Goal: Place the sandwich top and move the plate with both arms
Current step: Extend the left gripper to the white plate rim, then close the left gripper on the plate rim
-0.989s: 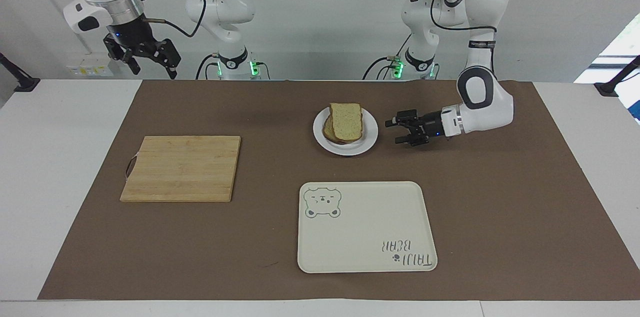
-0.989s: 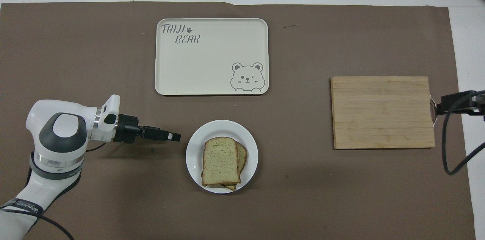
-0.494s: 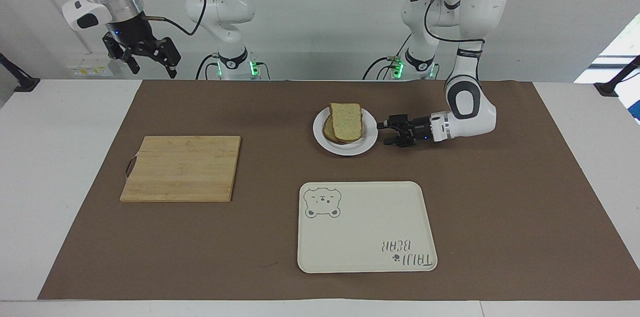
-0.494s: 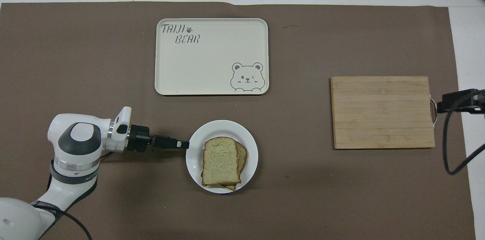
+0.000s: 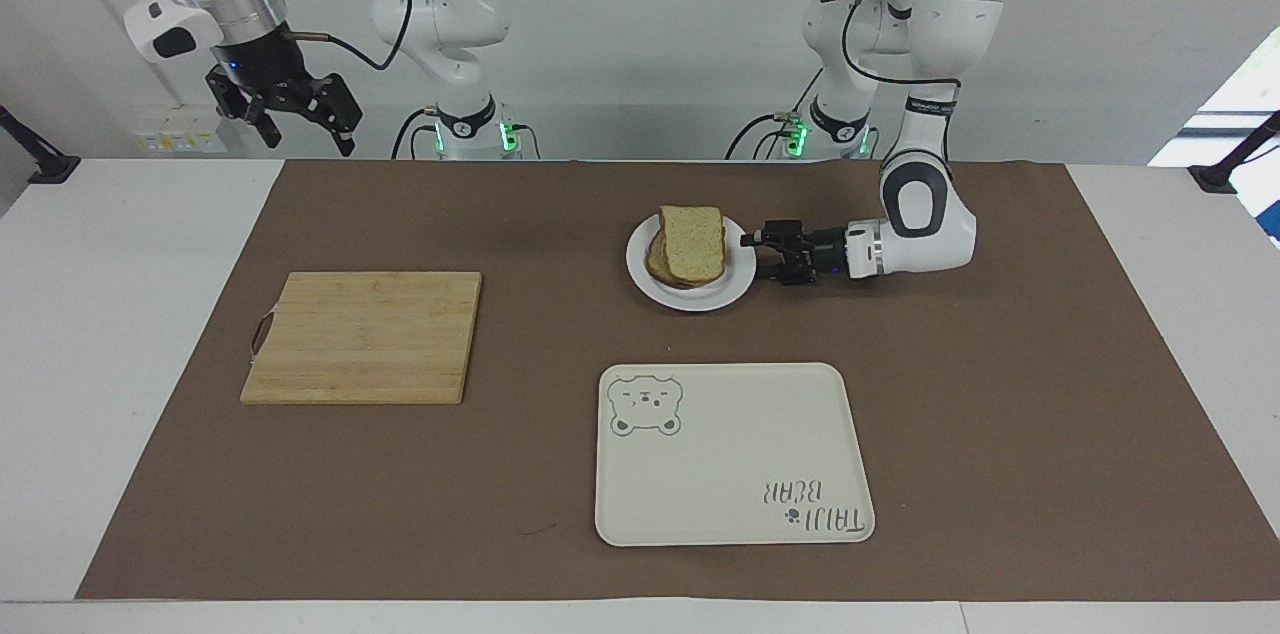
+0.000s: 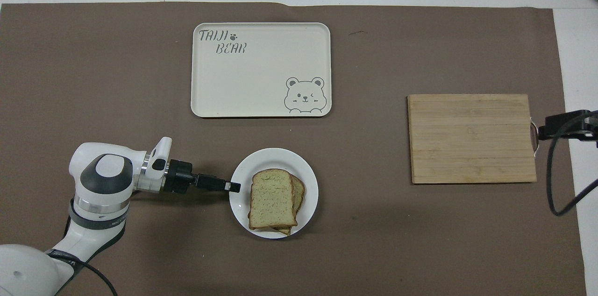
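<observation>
left gripper (image 5: 752, 250): low and lying sideways at the plate rim on the left arm's side, jaws spread wide, one fingertip over the rim edge, the other apparently under it; not clamped on it yet, contact unclear
right gripper (image 5: 300, 119): raised high over the right arm's end of the table, near the robots, fingers spread, holding nothing; arm waiting
plate (image 5: 738, 286): straight ahead of the left gripper's tips, flat on the brown mat (image 5: 1000, 394)
sandwich top (image 5: 694, 240): on the plate just past the left gripper's tips, lying on a lower slice (image 6: 300, 190) that peeks out at one edge; slightly skewed, not square with it
tray (image 5: 700, 454): bear print, bare, farther from the robots than the left gripper and plate, well apart from both
cutting board (image 5: 365, 336): bare, below the right gripper and farther from the robots, well apart from the plate
done: top slice looks placed, sandwich stacked on the plate
in hand: judged as left arm lining up a grip on the plate rim
left: close on the rim, bring the right arm in, move the plate; destination not shown, tray is a guess
risk: skewed top slice could slide if the plate tilts
</observation>
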Motion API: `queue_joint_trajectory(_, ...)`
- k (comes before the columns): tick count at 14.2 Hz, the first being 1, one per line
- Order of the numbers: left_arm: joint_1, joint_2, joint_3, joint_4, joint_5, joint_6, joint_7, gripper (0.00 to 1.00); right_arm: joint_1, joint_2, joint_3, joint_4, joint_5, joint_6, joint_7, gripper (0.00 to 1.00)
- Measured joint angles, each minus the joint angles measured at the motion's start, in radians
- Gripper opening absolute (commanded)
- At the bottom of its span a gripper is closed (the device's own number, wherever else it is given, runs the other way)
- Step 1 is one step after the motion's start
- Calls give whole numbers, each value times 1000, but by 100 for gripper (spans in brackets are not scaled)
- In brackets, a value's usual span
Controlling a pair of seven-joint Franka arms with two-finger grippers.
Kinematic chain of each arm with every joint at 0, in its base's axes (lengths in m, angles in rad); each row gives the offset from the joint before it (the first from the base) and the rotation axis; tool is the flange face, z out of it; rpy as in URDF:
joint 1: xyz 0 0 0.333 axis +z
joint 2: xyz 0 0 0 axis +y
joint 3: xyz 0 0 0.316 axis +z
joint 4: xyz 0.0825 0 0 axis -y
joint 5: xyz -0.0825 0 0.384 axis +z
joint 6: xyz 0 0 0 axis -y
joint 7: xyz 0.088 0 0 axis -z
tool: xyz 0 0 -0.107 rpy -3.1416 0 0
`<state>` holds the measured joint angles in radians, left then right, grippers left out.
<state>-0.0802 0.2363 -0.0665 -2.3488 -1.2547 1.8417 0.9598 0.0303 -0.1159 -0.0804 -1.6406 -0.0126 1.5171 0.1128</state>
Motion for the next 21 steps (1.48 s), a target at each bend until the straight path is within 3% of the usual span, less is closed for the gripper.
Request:
queue_joint_trajectory(5,-1,0,0,-10,-1,-6,8,77,3,0,0,0,0,-1,0,100)
queue_joint_trajectory(7,-2,0,0,-15,-1,-6,16,54,2,0,-2,0,0,-2,0,100)
queue_joint_trajectory(8,-3,0,0,-17,-1,-6,18,52,2,0,-3,0,0,-2,0,100)
queue_joint_trajectory(14,-3,0,1,-22,-1,-6,24,20,2,0,-4,0,0,-2,0,100)
queue_joint_trajectory(16,-3,0,2,-25,-1,-5,24,1,2,0,-4,0,0,-6,0,100)
queue_joint_trajectory(21,-4,0,2,-34,-1,5,26,0,2,0,-5,0,0,-7,0,100)
